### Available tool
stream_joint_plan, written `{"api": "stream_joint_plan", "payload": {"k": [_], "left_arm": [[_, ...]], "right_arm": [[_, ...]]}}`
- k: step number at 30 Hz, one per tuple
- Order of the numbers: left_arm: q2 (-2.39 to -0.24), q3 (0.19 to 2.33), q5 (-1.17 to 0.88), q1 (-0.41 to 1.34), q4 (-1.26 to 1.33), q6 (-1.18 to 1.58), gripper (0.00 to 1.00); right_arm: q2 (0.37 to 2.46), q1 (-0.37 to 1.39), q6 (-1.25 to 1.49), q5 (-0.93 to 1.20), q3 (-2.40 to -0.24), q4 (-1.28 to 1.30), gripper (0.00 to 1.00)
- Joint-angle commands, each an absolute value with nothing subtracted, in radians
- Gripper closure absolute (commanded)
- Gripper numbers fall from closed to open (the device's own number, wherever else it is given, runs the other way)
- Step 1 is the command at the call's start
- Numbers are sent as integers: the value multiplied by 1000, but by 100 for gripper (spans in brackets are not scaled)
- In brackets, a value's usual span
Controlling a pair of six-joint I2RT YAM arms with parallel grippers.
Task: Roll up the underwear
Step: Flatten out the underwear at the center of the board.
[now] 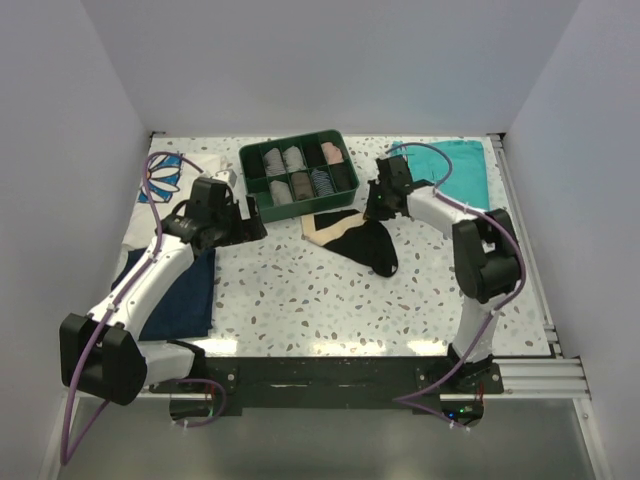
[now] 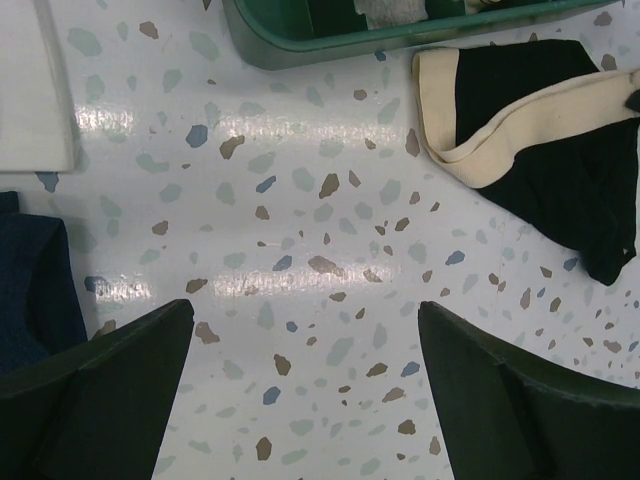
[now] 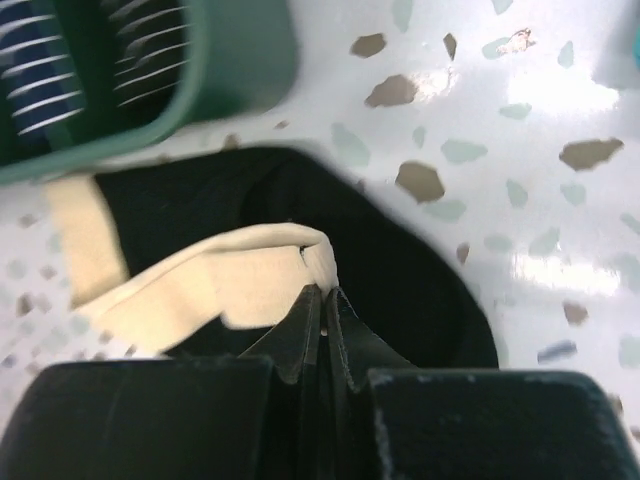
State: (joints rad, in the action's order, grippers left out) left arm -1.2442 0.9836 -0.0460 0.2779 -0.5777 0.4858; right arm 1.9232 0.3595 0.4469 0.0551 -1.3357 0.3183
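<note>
Right claw (image 3: 322, 298) tight on underwear (image 3: 400, 270)

White walls (image 1: 330, 60); speckled terrazzo table (image 1: 330, 300), glossy glare.

**No readable text in any view**

No letters, numbers, brand marks or labels are legible in the top or wrist views. The only printed mark is a blue petal-outline graphic on the white cloth (image 1: 168, 183) at the far left of the desk (image 1: 300, 290), and it is a drawing, not writing. The beige waistband of the underwear (image 3: 250, 270) is plain in the close right wrist view. Small details on the arms are too small to read.
</note>
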Motion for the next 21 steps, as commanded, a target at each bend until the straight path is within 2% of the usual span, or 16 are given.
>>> {"api": "stream_joint_plan", "payload": {"k": [1, 4, 10, 16, 19, 21], "left_arm": [[-1201, 996, -43, 285, -572, 463, 0], [-1197, 1008, -51, 285, -575, 459, 0], [-1232, 1061, -118, 285, -607, 451, 0], [-1233, 1059, -117, 285, -626, 407, 0], [-1227, 1019, -107, 285, -603, 400, 0], [-1223, 993, -85, 285, -586, 405, 0]], "right_arm": [[1663, 367, 434, 176, -1244, 287, 100], [1553, 406, 405, 250, -1181, 334, 97], [1476, 636, 368, 203, -1140, 488, 96], [1362, 793, 463, 243, -965, 416, 95], [1312, 871, 511, 248, -878, 378, 91], [1296, 890, 538, 307, -827, 335, 82]]}}
